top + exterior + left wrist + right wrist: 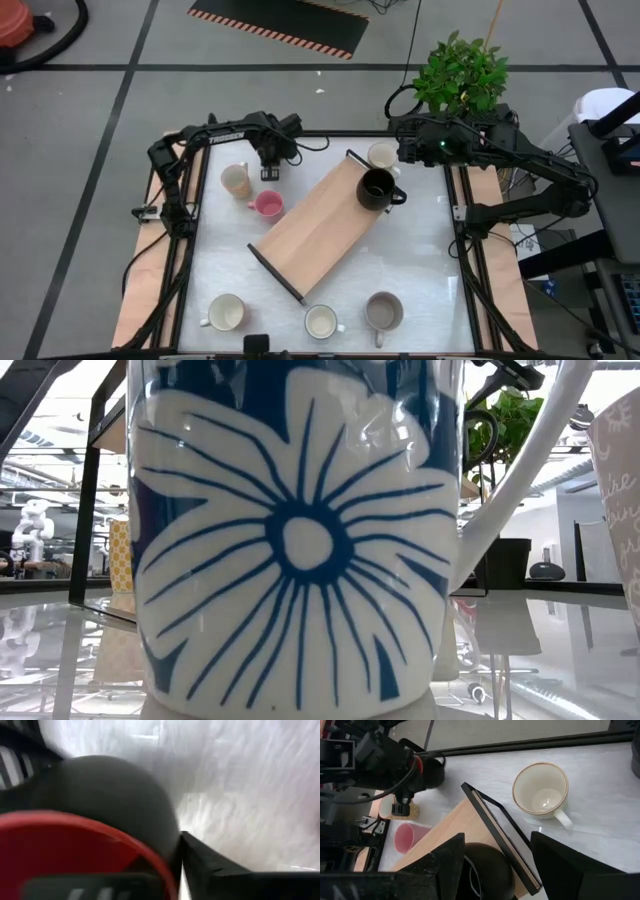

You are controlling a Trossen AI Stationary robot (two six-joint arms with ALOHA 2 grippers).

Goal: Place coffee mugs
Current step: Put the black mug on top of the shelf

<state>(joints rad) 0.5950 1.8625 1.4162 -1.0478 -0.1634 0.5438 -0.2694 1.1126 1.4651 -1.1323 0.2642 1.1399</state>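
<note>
Your wooden tray holds one mug, the black mug, at its far right end. It looks empty. Your right gripper hangs open above it. Your left gripper, far left, grips the red-and-dark mug. On the table you have four cream mugs, one pink mug and one grey mug.

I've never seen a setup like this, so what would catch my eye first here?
Probably the long wooden tray lying slantwise mid-table, with a black mug on its far end. Other mugs ring it, such as a pink mug beside it. The left hand hangs near that one, and a leafy green plant stands behind the table.
</note>
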